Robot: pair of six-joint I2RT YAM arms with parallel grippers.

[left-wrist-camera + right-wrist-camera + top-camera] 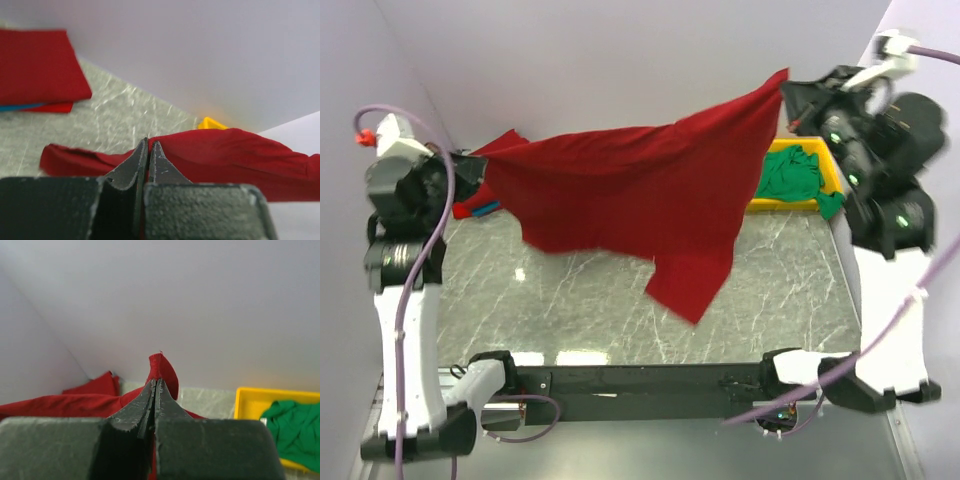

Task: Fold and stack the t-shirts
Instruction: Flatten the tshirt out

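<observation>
Black right gripper (154, 390) pinches a dark red cloth t-shirt (164, 369); a bright green t-shirt (295, 427) lies in a shallow yellow plastic tray (248, 402).

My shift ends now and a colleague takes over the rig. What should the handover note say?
Left gripper: shut on one end of the dark red t-shirt.
Right gripper: shut on its other end; it hangs stretched above the table.
Done: folded stack at far left, red on top, blue beneath.
Left to do: fold and stack the held shirt, then the green t-shirt lying crumpled in the yellow tray.
</observation>
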